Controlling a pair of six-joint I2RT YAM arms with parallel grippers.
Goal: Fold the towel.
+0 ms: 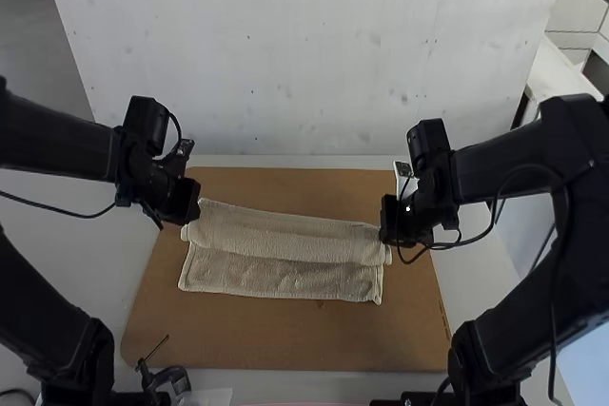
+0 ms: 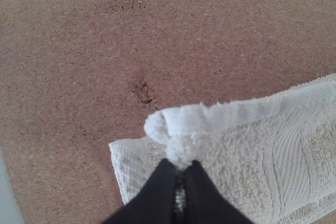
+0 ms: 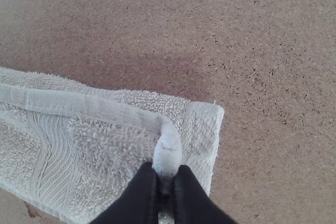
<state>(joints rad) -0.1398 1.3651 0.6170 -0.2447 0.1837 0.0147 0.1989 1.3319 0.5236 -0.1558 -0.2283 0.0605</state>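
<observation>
The cream towel lies on a brown board, its far part folded over toward the arms as an upper layer. In the high view my left gripper (image 1: 189,216) is at the far left corner of the towel (image 1: 282,275), and my right gripper (image 1: 388,239) is at its right end. In the left wrist view my left gripper (image 2: 180,167) is shut on a pinched corner of the towel (image 2: 226,156). In the right wrist view my right gripper (image 3: 166,174) is shut on the other corner of the towel's upper layer (image 3: 105,145), above the layer beneath.
The brown board (image 1: 285,344) extends around the towel on the table. A small black tool (image 1: 166,377) stands near the board's front left edge. A pale object with a dark patch (image 1: 404,174) lies behind the right gripper.
</observation>
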